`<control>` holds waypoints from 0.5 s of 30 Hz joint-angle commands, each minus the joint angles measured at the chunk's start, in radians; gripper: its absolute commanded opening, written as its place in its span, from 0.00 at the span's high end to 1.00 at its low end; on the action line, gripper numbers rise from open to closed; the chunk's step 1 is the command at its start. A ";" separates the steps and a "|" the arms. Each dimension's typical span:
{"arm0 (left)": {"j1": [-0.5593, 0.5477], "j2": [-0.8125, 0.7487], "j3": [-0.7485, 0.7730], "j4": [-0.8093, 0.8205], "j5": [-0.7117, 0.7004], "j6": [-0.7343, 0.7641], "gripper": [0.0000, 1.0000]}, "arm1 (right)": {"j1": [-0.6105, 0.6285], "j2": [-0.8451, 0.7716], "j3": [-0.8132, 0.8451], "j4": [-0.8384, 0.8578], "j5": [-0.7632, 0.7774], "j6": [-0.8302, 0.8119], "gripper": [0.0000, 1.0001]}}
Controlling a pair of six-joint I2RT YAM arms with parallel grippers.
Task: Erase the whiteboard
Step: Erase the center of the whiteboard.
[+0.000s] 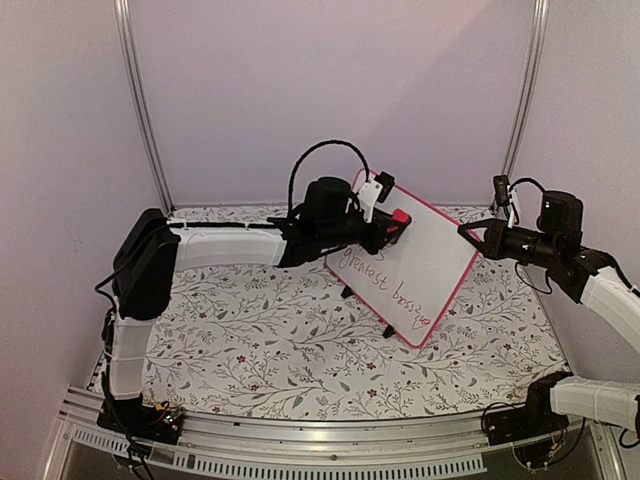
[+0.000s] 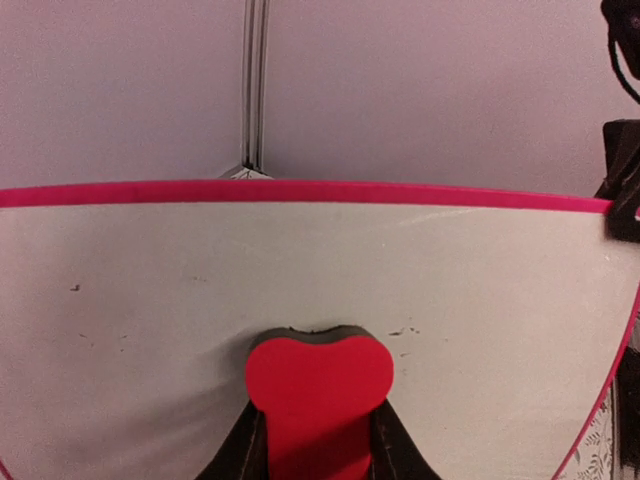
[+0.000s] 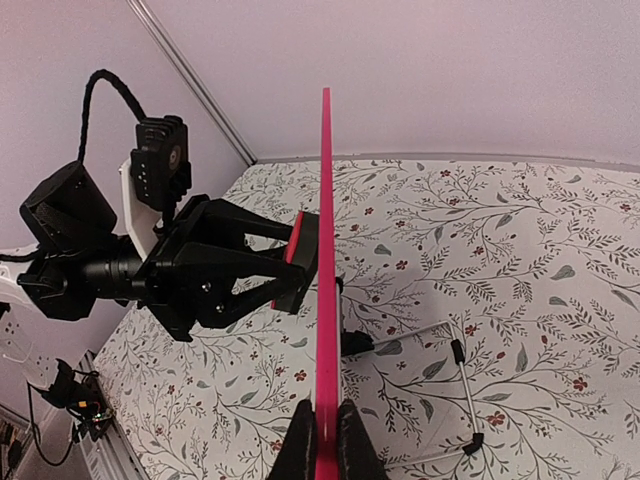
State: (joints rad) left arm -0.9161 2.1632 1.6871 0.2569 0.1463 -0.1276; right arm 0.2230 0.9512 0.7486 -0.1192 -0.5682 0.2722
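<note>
Right hand (image 3: 322,445): clamped on edge of rectangular white whiteboard with red-pink frame (image 1: 425,260), tilted over floral-patterned bench (image 1: 250,340). Left hand (image 2: 318,450): pinching small red eraser block (image 2: 318,385) against board face; red handwriting (image 1: 385,285) below.

What the views hide around the whiteboard (image 1: 420,262)

From above, the left tool (image 1: 392,228) covers part of the board's far-left end and the start of the red handwriting (image 1: 388,285), whose words are too small to read surely; the right arm (image 1: 600,290) runs off the right edge; in the left wrist view the eraser (image 2: 318,390) is cut by the bottom edge, as are the fingers (image 2: 240,455) beside it, and the board runs out at left and below; in the right wrist view the board shows edge-on, its face hidden, and the right tool (image 3: 326,428) is cut by the bottom edge.
</note>
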 commanded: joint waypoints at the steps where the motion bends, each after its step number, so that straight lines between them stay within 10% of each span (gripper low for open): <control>1: -0.027 0.035 -0.033 -0.036 -0.045 0.015 0.96 | 0.029 0.016 -0.011 -0.042 -0.111 -0.031 1.00; 15: -0.028 0.008 -0.118 -0.005 -0.057 -0.002 0.97 | 0.030 0.014 -0.012 -0.042 -0.111 -0.030 1.00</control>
State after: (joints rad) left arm -0.9268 2.1597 1.6173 0.3283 0.1078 -0.1242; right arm 0.2230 0.9512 0.7486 -0.1196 -0.5617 0.2726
